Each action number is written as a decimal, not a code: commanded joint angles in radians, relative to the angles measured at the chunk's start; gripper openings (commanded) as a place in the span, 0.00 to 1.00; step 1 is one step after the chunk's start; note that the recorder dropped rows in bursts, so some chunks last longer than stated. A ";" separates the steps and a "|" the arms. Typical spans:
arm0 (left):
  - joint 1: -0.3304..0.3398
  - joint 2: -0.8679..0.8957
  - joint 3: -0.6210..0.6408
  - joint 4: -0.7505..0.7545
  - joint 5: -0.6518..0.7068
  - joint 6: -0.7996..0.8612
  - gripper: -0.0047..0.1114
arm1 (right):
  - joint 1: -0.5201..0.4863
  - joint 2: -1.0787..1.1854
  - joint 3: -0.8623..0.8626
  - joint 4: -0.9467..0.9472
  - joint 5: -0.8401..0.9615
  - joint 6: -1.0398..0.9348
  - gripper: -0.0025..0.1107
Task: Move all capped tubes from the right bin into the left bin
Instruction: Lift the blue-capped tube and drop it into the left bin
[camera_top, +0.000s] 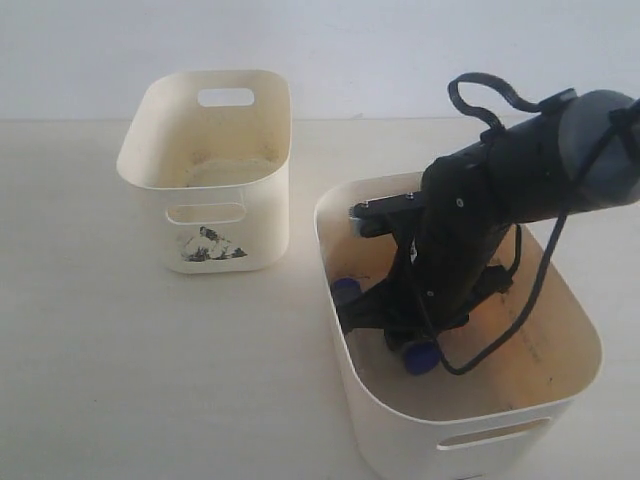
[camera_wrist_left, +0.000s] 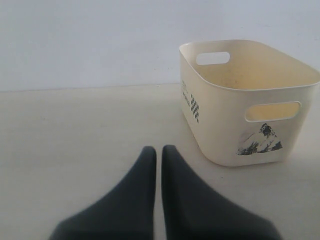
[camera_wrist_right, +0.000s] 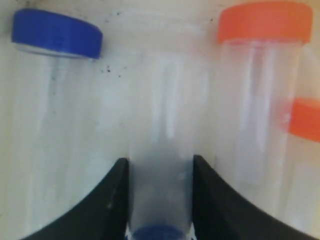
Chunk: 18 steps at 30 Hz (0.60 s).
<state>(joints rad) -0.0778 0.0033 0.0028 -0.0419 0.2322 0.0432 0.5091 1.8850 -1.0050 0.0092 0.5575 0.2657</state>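
Plain pale wall (camera_top: 400, 40) behind; light beige tabletop (camera_top: 100, 350); soft, even light.

Arm (camera_top: 470, 230) hid most of the right bin (camera_top: 400, 430), just two blue caps (camera_top: 345, 292) peeked out. Up close the tubes (camera_wrist_right: 255, 100) were blurry, one orange cap (camera_wrist_right: 306, 119) cut off at the edge.

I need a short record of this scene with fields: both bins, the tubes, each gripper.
smaller bin: cream plastic, black sticker, no tube seen inside
larger bin: cream plastic, holds four clear plastic tubes
blue-capped tubes: one gripped, one beside it
orange-capped tubes: two, on the other side
right gripper: inside larger bin, shut on a blue-capped tube
left gripper: shut, empty, facing smaller bin
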 joint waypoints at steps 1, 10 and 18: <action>-0.003 -0.003 -0.003 0.002 -0.005 -0.008 0.08 | 0.001 -0.016 -0.008 -0.009 -0.004 -0.007 0.05; -0.003 -0.003 -0.003 0.002 -0.005 -0.008 0.08 | 0.001 -0.260 -0.294 -0.022 0.386 -0.070 0.02; -0.003 -0.003 -0.003 0.002 -0.005 -0.008 0.08 | 0.001 -0.284 -0.364 0.356 -0.237 -0.451 0.02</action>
<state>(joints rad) -0.0778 0.0033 0.0028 -0.0419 0.2322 0.0432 0.5091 1.5669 -1.3640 0.2106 0.4856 -0.0571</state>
